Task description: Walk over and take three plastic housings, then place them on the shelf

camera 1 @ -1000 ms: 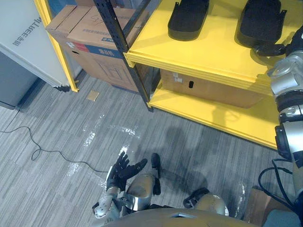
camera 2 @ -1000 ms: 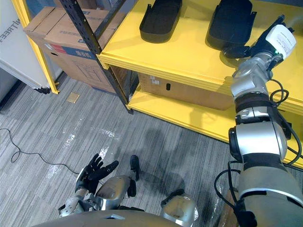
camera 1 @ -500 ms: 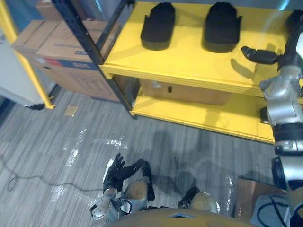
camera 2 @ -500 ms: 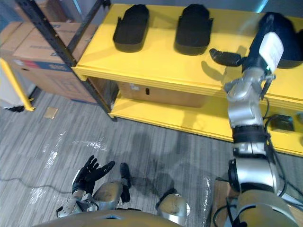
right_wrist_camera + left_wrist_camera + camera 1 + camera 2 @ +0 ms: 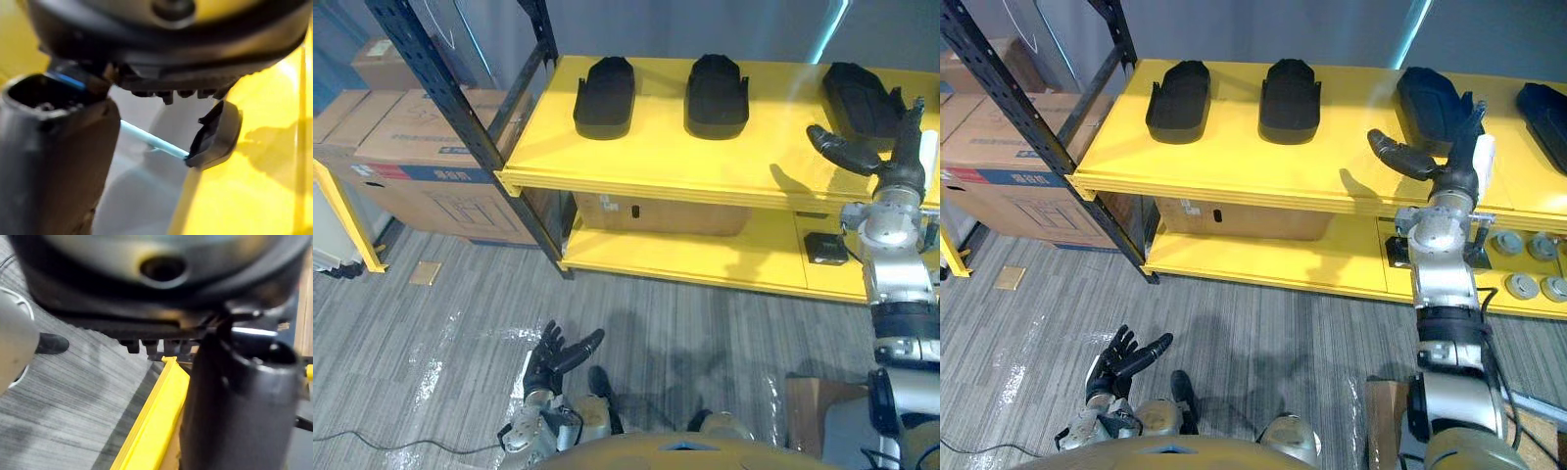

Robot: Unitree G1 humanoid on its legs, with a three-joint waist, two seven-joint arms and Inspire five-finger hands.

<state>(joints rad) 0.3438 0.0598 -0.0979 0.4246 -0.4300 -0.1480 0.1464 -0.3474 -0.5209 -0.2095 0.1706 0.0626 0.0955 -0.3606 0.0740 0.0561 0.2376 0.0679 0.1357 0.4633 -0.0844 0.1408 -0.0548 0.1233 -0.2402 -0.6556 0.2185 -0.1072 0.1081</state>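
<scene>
On yellow shelf, black plastic housings

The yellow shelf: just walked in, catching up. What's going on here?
On the yellow shelf lies a row of black plastic housings. The robot's right hand, open and empty, is raised over the shelf close to one of them. Its left hand hangs open, low above the floor.

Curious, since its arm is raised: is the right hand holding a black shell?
No, the right hand is open over the yellow shelf, holding nothing.
</scene>
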